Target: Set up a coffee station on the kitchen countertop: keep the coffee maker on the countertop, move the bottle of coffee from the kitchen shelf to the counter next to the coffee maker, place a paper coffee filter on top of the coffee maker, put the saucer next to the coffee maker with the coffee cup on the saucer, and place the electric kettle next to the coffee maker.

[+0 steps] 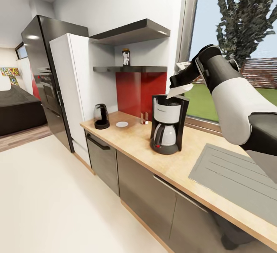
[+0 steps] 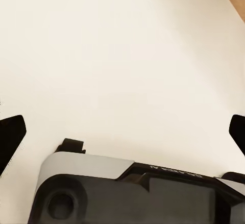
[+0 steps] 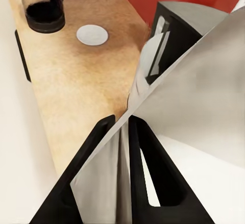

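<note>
The black coffee maker (image 1: 167, 124) stands on the light wood kitchen countertop (image 1: 134, 137). Just above its top, my right gripper (image 1: 177, 80) is shut on the white paper coffee filter (image 1: 179, 90). In the right wrist view the fingers (image 3: 145, 152) pinch the filter (image 3: 204, 96) over the machine (image 3: 178, 35). The saucer (image 1: 122, 124) and the dark electric kettle (image 1: 101, 116) sit further left on the counter. The bottle of coffee (image 1: 125, 57) stands on the black kitchen shelf (image 1: 130, 69). My left gripper (image 2: 125, 132) is open over pale floor. The coffee cup is out of view.
A small clear box (image 1: 144, 118) stands against the red panel behind the coffee maker. A grey sink drainboard (image 1: 231, 176) lies to the machine's right. A white cabinet and a black fridge (image 1: 46, 80) close off the counter's left end. A window runs behind.
</note>
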{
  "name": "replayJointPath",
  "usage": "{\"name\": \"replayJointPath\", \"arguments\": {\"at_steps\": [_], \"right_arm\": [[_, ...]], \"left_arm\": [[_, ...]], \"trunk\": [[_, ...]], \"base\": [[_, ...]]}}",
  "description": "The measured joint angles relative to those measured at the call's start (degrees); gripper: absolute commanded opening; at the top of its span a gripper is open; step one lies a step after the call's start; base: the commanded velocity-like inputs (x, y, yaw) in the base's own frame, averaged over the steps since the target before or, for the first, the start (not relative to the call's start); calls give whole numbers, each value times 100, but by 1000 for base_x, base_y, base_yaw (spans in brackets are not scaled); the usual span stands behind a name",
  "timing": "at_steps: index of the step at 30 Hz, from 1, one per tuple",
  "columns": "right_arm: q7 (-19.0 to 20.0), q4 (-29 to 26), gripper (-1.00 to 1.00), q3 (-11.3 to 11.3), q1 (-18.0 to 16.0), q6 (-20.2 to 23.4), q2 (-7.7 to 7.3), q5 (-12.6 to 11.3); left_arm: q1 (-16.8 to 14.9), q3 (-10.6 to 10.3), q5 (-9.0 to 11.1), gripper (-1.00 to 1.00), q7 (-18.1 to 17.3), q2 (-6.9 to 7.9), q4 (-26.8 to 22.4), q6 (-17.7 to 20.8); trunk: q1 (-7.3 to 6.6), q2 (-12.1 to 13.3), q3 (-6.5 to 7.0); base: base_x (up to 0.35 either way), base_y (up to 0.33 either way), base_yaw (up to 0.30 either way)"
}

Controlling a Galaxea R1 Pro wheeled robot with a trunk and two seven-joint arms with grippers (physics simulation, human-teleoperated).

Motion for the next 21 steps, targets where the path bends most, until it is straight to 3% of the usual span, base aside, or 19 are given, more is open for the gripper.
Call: {"name": "replayJointPath", "arguments": {"at_steps": [19, 21], "right_arm": [[-15, 34, -100, 4, 22, 0, 21, 10], [-19, 42, -100, 36, 35, 1, 22, 141]], "left_arm": [[0, -2, 2, 100, -6, 8, 3, 0], [0, -2, 2, 100, -6, 9, 1, 0]], "trunk": [[1, -1, 0], [0, -1, 0]], "base": [[172, 96, 0], [185, 11, 0]]}}
